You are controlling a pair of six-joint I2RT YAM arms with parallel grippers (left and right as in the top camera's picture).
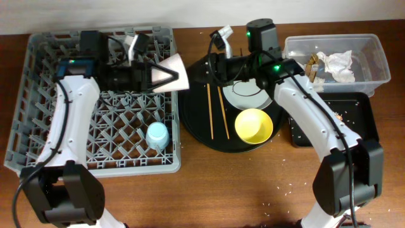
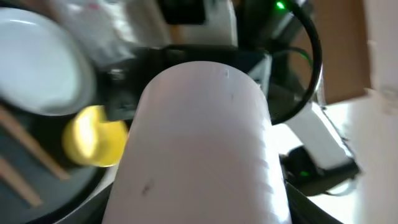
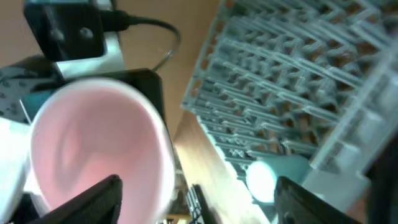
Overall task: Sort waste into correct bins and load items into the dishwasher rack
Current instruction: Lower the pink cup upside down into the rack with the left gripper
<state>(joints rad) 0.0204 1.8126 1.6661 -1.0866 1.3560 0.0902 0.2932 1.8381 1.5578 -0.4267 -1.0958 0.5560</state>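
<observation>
Pink cup fills the left wrist view, side wall & base end closest to lens. From overhead it hangs over the right edge of the dishwasher rack, not yet set down. Long axis runs horiz., left-right across the table, w/ the mouth facing the right arm. The left end effector clamps the narrow base end. The right end effector stands wide, fingers apart at either side of the rim & gripping nothing. So the left arm is nearer and prob. makes the next move. Free pegs lie below & to the left of the cup; light blue cup sits mouth-down near the rack's front right corner. The cup needs tipping mouth-down first.
</observation>
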